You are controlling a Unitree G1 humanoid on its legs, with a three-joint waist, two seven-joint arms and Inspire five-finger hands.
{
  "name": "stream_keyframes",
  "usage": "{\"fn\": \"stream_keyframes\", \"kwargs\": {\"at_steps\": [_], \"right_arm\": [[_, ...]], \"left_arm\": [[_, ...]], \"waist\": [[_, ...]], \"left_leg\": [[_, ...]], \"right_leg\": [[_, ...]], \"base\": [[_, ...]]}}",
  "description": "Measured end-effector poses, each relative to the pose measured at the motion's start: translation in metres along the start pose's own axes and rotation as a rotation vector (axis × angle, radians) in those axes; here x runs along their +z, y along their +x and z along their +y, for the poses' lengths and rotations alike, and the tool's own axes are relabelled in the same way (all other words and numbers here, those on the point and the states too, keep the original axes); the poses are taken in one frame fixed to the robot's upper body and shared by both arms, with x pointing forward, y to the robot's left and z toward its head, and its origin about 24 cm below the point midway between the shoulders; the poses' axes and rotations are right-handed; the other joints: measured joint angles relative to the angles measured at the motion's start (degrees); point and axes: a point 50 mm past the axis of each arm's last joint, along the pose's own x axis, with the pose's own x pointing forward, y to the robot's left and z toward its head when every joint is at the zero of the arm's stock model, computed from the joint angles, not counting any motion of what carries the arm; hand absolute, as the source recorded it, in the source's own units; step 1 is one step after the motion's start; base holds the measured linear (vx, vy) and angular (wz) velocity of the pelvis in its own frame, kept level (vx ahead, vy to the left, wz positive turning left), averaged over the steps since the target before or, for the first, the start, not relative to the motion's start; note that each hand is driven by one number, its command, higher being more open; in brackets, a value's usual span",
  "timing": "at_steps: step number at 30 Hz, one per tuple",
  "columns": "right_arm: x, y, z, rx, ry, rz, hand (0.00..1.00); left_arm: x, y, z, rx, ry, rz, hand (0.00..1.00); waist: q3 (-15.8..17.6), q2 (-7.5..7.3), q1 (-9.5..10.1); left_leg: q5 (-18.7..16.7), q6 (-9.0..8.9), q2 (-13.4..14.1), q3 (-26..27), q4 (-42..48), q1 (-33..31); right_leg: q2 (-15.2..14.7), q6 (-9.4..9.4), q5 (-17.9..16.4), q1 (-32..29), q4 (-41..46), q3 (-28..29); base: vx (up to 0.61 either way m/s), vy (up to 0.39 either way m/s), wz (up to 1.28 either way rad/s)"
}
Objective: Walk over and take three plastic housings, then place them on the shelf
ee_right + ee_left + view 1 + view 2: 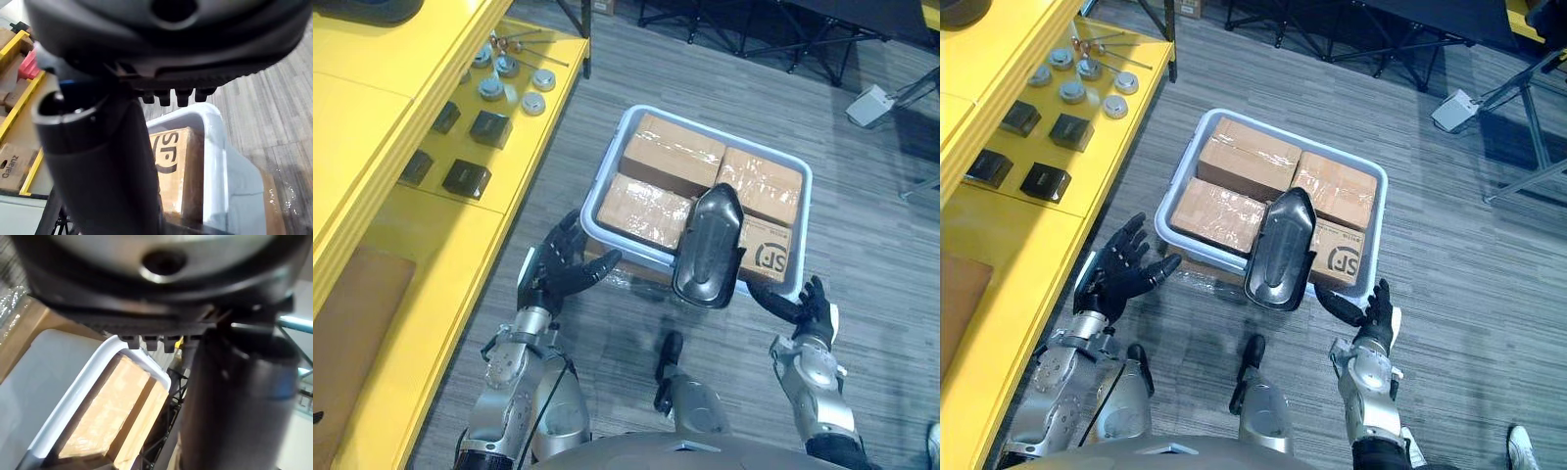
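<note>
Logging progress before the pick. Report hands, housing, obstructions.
Left hand open, left of bin. Right hand open, right of bin. One dark housing lies on the boxes, overhanging the near rim, ungripped. Nothing blocks it.

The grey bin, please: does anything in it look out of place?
Yes: the black housing lies loose atop the cardboard boxes and juts over the near rim of the bin, so it might slip off.

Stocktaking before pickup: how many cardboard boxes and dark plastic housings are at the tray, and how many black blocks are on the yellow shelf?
Cardboard boxes: 4
Dark plastic housing: 1
Black blocks: 4
Total: 9
</note>
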Motion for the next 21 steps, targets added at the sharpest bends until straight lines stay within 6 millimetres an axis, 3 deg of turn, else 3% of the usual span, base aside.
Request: {"fn": "stream_keyframes", "kwargs": {"at_steps": [9, 15, 19, 21], "right_arm": [[0.024, 0.018, 0.014, 0.020, -0.010, -0.048, 1.00], [0.034, 0.032, 0.006, -0.018, -0.097, -0.045, 1.00], [0.036, 0.040, 0.012, -0.020, -0.119, -0.008, 1.00], [0.046, 0.045, 0.020, -0.010, -0.119, -0.016, 1.00]], "left_arm": [[0.001, 0.002, -0.001, -0.002, -0.001, -0.007, 1.00], [0.006, 0.008, -0.006, -0.021, -0.004, -0.029, 1.00], [0.006, 0.009, -0.007, -0.024, -0.003, -0.031, 1.00], [0.007, 0.009, -0.008, -0.028, -0.003, -0.040, 1.00]], "waist": [[1.9, 0.15, 0.28], [3.7, 1.22, 1.29], [4.1, 1.02, 1.60], [4.9, 1.04, 1.68]], "left_leg": [[0.1, 0.07, -0.3, -1.1, -0.1, -0.9], [0.6, 0.33, -1.0, -1.5, -0.7, -0.9], [0.8, 0.33, -1.1, -1.7, -1.0, -1.0], [0.9, 0.39, -1.1, -2.0, -0.9, -1.2]], "right_leg": [[-0.1, -0.15, -0.1, 0.0, 0.1, -1.2], [-0.6, -0.15, -0.1, 0.1, 0.2, -1.7], [-0.6, -0.14, -0.1, 0.1, 0.2, -1.9], [-0.6, -0.14, -0.1, 0.2, 0.3, -2.0]], "base": [[0.00, 0.000, 0.06], [-0.01, 0.009, 0.05], [-0.02, 0.001, 0.04], [-0.03, 0.005, 0.05]]}}
